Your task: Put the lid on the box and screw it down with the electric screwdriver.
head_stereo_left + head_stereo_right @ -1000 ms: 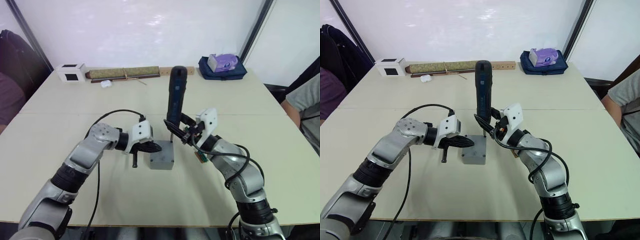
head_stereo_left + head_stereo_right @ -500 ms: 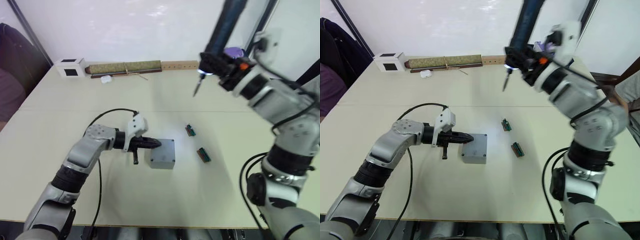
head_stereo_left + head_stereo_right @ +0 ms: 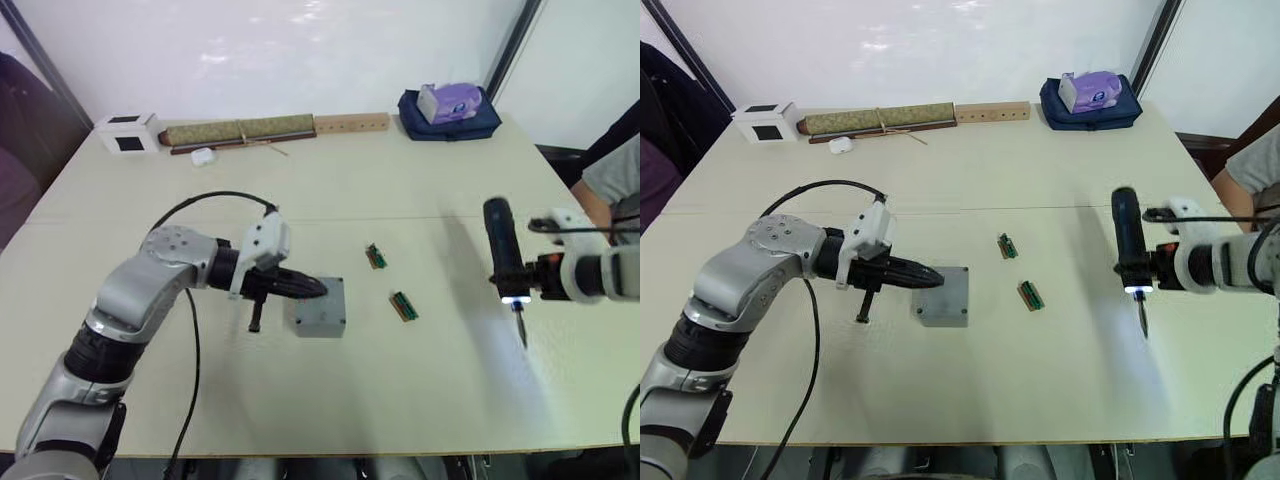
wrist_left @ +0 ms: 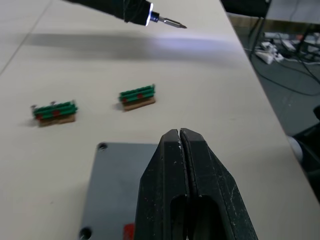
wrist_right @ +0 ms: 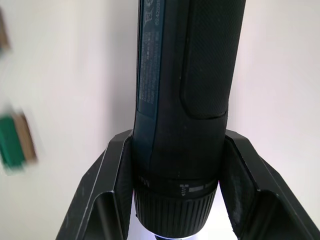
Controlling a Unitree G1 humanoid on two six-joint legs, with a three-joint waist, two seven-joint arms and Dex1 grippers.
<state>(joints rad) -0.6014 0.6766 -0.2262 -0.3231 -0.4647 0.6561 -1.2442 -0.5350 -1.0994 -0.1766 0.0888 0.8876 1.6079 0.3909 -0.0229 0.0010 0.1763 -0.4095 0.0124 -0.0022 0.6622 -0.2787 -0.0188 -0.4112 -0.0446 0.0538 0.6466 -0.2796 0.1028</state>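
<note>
The grey box (image 3: 321, 308) sits mid-table with the flat grey lid (image 4: 114, 182) lying on it, screw holes showing at its corners. My left gripper (image 3: 308, 287) is shut with nothing in it, and its black fingers (image 4: 181, 170) lie over the lid's left edge. Far out over the right side of the table, my right gripper (image 3: 1137, 272) is shut on the black electric screwdriver (image 3: 1126, 238). The tool is held nearly level, clear of the box, with its tip lit and its bit (image 3: 1143, 322) pointing toward the near edge of the table. The fingers (image 5: 114, 192) clamp its barrel (image 5: 186, 95) from both sides.
Two small green circuit boards (image 3: 376, 256) (image 3: 404, 306) lie between the box and the screwdriver. Along the far edge are a white cube (image 3: 126, 132), a long roll (image 3: 240, 131), a wooden strip (image 3: 351, 123) and a blue bag (image 3: 446, 108). A person (image 3: 618, 188) sits at the right.
My right arm lifted the screwdriver off the box, swung it high over the table, then brought it down at the right side. The left gripper stays at the lid.
</note>
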